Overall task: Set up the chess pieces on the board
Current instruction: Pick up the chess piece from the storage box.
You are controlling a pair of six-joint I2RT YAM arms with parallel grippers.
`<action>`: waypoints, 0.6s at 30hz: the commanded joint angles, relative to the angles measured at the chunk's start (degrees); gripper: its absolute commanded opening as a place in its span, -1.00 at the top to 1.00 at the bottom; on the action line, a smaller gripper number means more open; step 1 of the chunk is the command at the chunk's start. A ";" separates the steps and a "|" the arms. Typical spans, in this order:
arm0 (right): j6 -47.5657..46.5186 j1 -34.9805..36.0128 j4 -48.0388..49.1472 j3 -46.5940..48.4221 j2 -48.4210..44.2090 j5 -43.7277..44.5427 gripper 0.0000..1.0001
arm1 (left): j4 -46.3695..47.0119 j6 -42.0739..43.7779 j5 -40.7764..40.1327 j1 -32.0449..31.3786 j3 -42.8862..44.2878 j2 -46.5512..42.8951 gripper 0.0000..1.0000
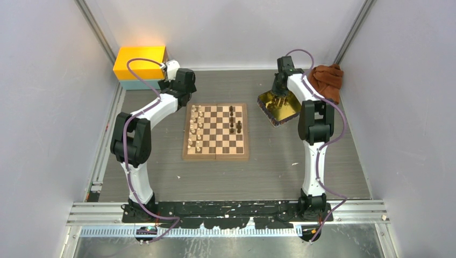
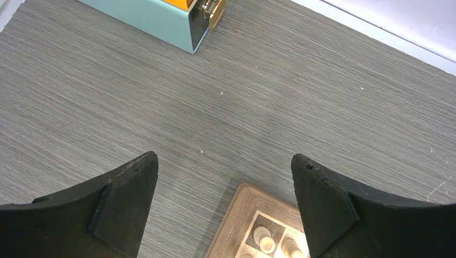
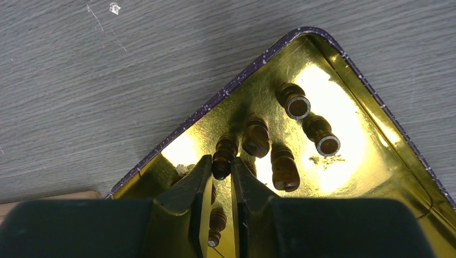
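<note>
The board (image 1: pixel 216 156) lies mid-table, with cream chess pieces (image 1: pixel 197 129) in its two left columns and several dark ones (image 1: pixel 232 121) on its right half. My right gripper (image 3: pixel 221 158) is down in the yellow tray (image 3: pixel 253 67). Its fingertips (image 3: pixel 207 161) press both sides of a dark chess piece (image 3: pixel 222 167), while several more dark pieces (image 3: pixel 284 166) lie loose around it. From above, the right gripper (image 1: pixel 278 99) sits over the tray (image 1: pixel 290 114). My left gripper (image 2: pixel 223 156) hangs open and holding nothing above the board's far left corner (image 2: pixel 242 207), where cream pieces (image 2: pixel 263 236) show.
A yellow and teal box (image 1: pixel 140 64) stands at the back left, close to the left arm; its corner (image 2: pixel 156 19) shows in the left wrist view. A brown cloth (image 1: pixel 327 78) lies at the back right beside the tray. Grey walls enclose the table.
</note>
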 commanded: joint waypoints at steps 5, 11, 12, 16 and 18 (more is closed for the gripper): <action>-1.16 -0.12 1.72 3.23 -5.09 0.31 0.99 | 2.66 -0.87 -0.43 0.26 2.51 -0.69 -0.88; -1.43 0.08 2.59 3.26 -7.09 0.38 0.98 | 2.60 -0.86 -0.48 0.30 1.90 -1.40 -0.87; -1.54 0.05 2.64 3.24 -7.38 0.51 0.99 | 2.60 -0.90 -0.42 0.31 1.82 -1.44 -0.87; -1.84 0.11 2.60 3.42 -7.79 0.58 0.99 | 2.60 -1.20 -0.32 0.26 1.57 -1.84 -0.87; -1.88 0.18 2.64 3.33 -7.82 0.58 0.99 | 2.60 -1.17 -0.32 0.26 1.46 -1.96 -0.87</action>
